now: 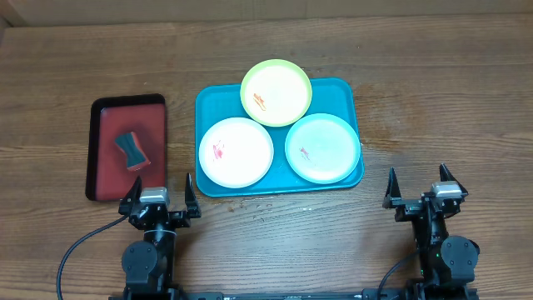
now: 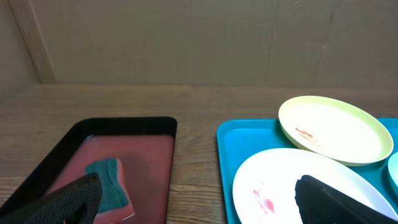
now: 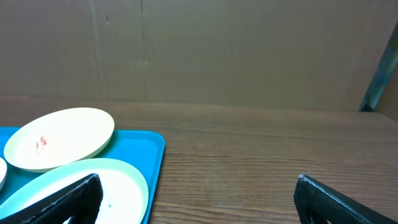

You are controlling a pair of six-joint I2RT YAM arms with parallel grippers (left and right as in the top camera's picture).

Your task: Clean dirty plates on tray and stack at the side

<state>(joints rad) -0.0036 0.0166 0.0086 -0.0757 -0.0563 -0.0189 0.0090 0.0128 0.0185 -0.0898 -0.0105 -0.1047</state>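
Three plates lie on the teal-blue tray (image 1: 341, 96): a yellow-green plate (image 1: 276, 92) at the back, a white plate (image 1: 236, 152) front left, a pale mint plate (image 1: 323, 147) front right. Each has a small red-orange smear. My left gripper (image 1: 158, 193) is open and empty near the table's front edge, left of the tray. My right gripper (image 1: 419, 187) is open and empty to the right of the tray. The left wrist view shows the tray (image 2: 227, 155), the white plate (image 2: 280, 180) and the yellow-green plate (image 2: 336, 127). The right wrist view shows the tray (image 3: 140, 146), the mint plate (image 3: 124, 180) and the yellow-green plate (image 3: 62, 137).
A smaller black-rimmed red tray (image 1: 108, 179) stands left of the teal tray and holds a teal-and-pink sponge (image 1: 132, 150); the sponge also shows in the left wrist view (image 2: 111, 183). A brown cardboard wall (image 2: 199, 37) runs along the table's back.
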